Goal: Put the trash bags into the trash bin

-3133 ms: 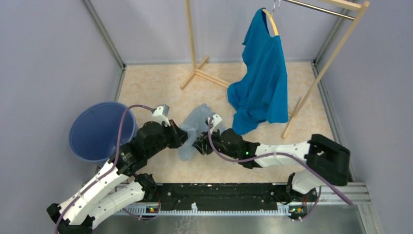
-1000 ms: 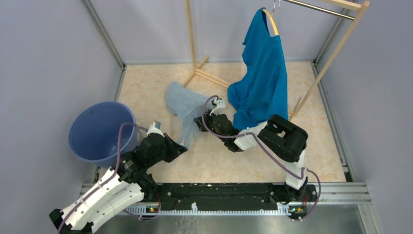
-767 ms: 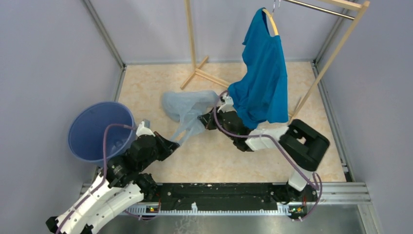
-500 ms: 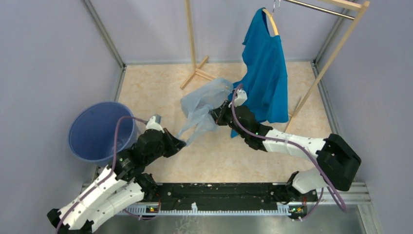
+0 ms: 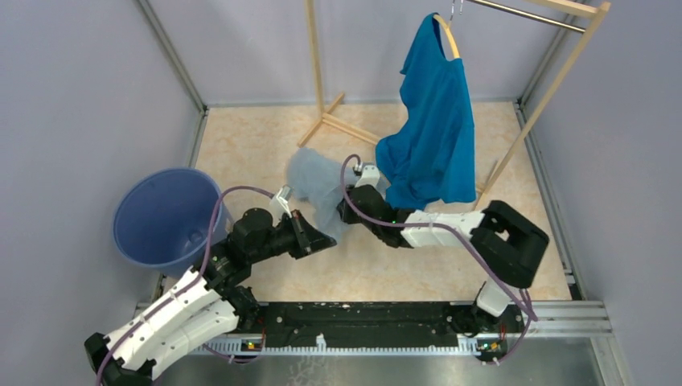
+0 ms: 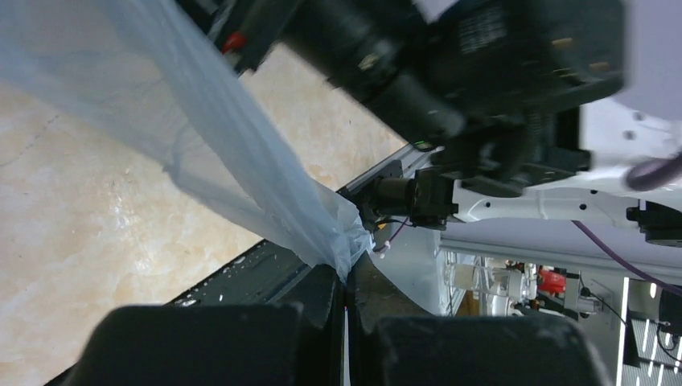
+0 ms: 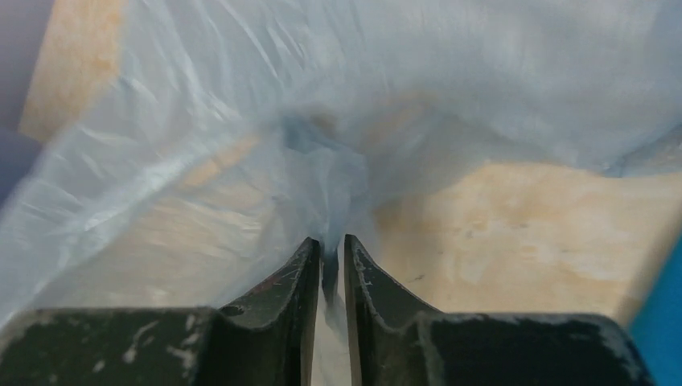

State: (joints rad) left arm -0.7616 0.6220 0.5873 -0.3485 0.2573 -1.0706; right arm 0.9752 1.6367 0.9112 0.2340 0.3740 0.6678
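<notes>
The translucent pale blue-grey trash bag (image 5: 315, 183) hangs between my two grippers over the table's middle. My left gripper (image 5: 330, 239) is shut on one bunched edge of the bag (image 6: 265, 201), at its lower end. My right gripper (image 5: 341, 215) is slightly open around a gathered fold of the bag (image 7: 338, 173), just right of the left gripper. The round blue trash bin (image 5: 165, 219) stands upright at the left wall, its mouth facing up, left of both grippers and apart from the bag.
A bright blue T-shirt (image 5: 434, 129) hangs on a wooden rack (image 5: 330, 117) at the back right, close behind my right wrist. Grey walls (image 5: 80, 121) close in the left, back and right sides. A black rail (image 5: 362, 326) runs along the near edge.
The bag has dropped from its spread, raised shape to a smaller bunch lower down. My right gripper has come back toward the left one, and my left gripper has moved right toward the middle.
</notes>
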